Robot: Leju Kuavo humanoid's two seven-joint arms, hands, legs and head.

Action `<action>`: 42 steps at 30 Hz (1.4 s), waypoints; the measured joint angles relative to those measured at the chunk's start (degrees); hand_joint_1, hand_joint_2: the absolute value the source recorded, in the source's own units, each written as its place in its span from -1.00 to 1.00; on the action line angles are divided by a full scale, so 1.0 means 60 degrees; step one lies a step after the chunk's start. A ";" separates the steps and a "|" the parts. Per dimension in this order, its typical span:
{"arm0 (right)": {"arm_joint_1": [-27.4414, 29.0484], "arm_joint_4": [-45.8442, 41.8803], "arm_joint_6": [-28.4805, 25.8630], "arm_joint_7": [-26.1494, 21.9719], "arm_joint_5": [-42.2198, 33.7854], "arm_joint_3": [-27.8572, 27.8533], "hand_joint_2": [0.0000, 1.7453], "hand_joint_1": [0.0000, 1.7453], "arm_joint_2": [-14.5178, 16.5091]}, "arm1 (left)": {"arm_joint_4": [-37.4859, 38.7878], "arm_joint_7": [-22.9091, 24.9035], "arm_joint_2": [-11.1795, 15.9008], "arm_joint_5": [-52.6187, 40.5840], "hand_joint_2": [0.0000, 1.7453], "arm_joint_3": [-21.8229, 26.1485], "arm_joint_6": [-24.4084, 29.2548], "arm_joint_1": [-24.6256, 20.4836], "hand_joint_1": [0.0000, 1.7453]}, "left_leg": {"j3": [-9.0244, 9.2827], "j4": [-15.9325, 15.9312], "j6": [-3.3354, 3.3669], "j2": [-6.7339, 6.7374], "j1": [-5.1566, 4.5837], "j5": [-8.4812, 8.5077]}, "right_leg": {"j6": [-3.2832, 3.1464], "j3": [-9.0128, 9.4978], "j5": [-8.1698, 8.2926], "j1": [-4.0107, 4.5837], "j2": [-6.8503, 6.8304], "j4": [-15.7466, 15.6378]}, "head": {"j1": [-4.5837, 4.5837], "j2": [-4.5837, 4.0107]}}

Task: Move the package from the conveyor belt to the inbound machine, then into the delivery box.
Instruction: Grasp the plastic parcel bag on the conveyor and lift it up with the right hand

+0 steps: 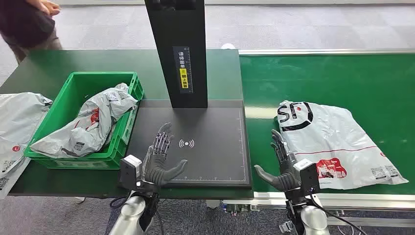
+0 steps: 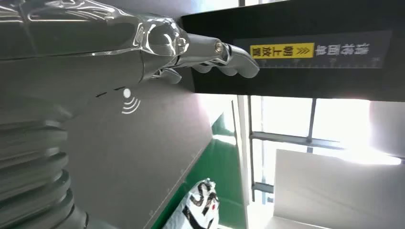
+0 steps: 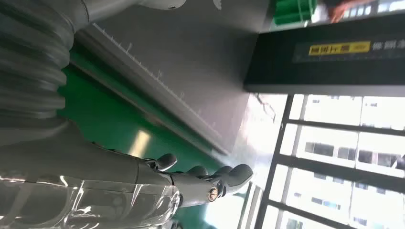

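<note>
A white plastic package with black and red print lies flat on the green conveyor belt; its corner shows in the left wrist view. My right hand hovers open just left of the package, fingers stretched forward, not touching it; the same hand holds nothing. My left hand is open over the black inbound machine plate, near its wireless mark, palm turned inward, and in the left wrist view that hand is empty. A green delivery box with grey packages stands to the left.
The scanner's black post rises from the back of the plate. More grey packages lie on the table left of the box. A person stands at the far left corner.
</note>
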 joint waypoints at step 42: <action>-0.4574 0.6756 -0.2707 0.5214 0.8439 -0.0939 1.00 -1.00 -0.2451 | -0.0728 0.0015 0.0135 -0.0456 1.00 0.0145 -0.0101 0.0503 -1.00 | 0.0002 0.0004 0.0009 -0.0006 0.0000 0.0007 | 0.0002 0.0006 0.0011 0.0001 -0.0004 0.0000 | 0.0000 0.0000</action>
